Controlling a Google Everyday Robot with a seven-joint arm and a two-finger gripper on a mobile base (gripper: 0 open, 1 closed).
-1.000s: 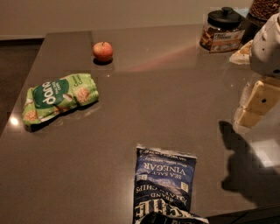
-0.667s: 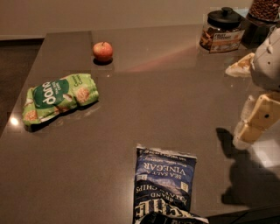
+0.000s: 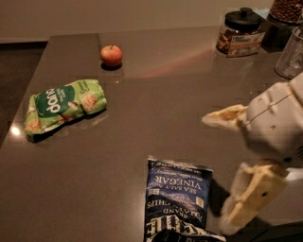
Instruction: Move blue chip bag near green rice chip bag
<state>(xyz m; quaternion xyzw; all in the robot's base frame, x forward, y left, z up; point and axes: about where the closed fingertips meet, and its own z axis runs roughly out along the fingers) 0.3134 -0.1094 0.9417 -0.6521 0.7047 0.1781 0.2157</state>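
Observation:
The blue chip bag (image 3: 177,198) lies flat at the table's front edge, its white "SEA SALT & VINEGAR" lettering upside down to me. The green rice chip bag (image 3: 64,105) lies flat at the left side of the table, well apart from the blue bag. My gripper (image 3: 215,175) hangs at the right, just right of the blue bag and above the table. It is open and empty: one cream finger (image 3: 222,118) points left and the other (image 3: 248,198) points down beside the bag's right edge.
A red apple (image 3: 111,55) sits at the back, behind the green bag. A dark-lidded jar (image 3: 240,32), a second jar (image 3: 286,9) and a clear glass (image 3: 291,52) stand at the back right. The dark table (image 3: 142,118) drops off at the left edge.
My gripper has moved left and down from the right edge toward the blue chip bag. Both bags and the apple have not moved.

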